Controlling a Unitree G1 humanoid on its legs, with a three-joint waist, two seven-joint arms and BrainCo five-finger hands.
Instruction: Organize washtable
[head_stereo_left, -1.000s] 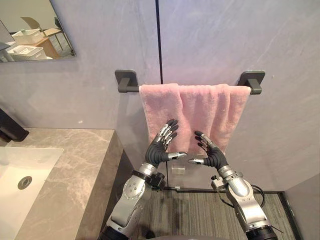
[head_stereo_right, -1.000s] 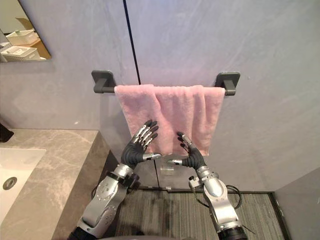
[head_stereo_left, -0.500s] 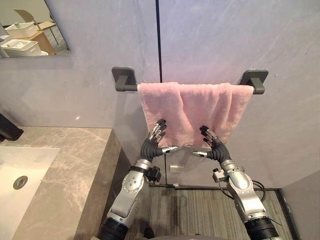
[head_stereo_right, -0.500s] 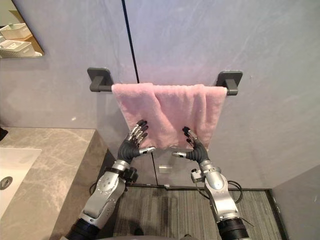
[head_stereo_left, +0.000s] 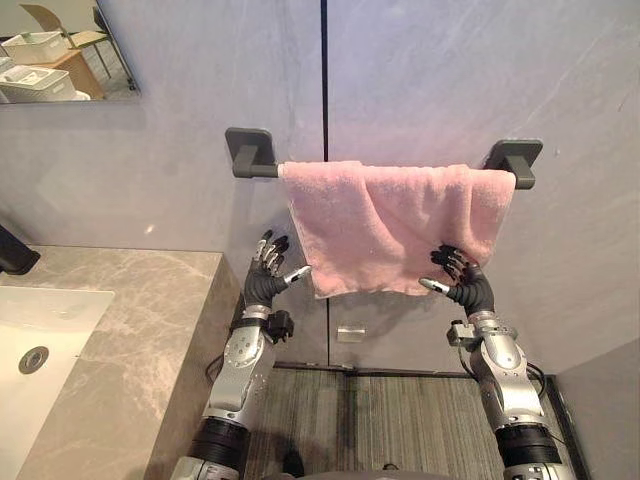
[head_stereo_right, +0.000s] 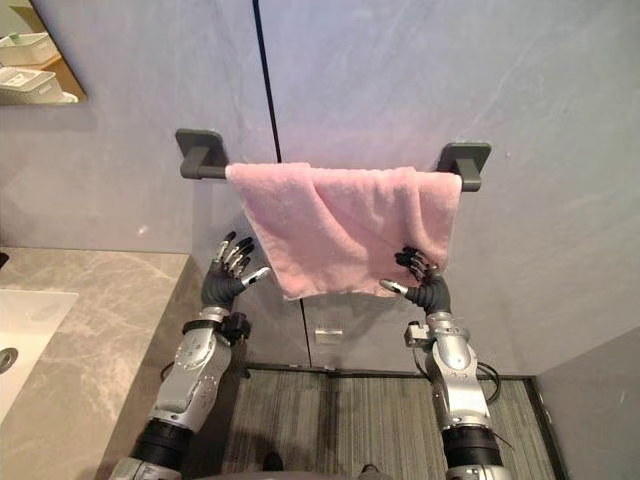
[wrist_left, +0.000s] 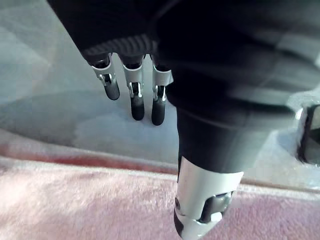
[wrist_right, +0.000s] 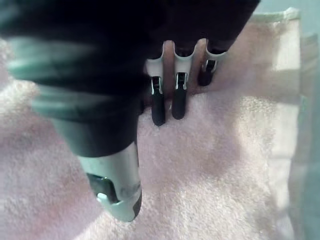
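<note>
towel (head_stereo_left: 390, 225) hangs uneven on bar (head_stereo_left: 265, 171); left hand (head_stereo_left: 262, 285) open, empty, beside its lower left corner, right hand (head_stereo_left: 462, 286) spread on its lower right; advise even downward smoothing.

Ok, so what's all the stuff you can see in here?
towel: one, pink, draped over the bar on the grey wall
towel bar: one, dark grey, fixed to the wall
mirror: one, on the wall, upper left
counter: one, grey-brown marble, lower left
sink: one, white, set in the counter
drain: one, dark, in the sink
tap: one, black, behind the sink
floor: grey, striped, below the towel
left hand: one, silver with dark tips, open, beside the towel's lower left corner
right hand: one, same colours, open, fingers against the towel's lower right part
</note>
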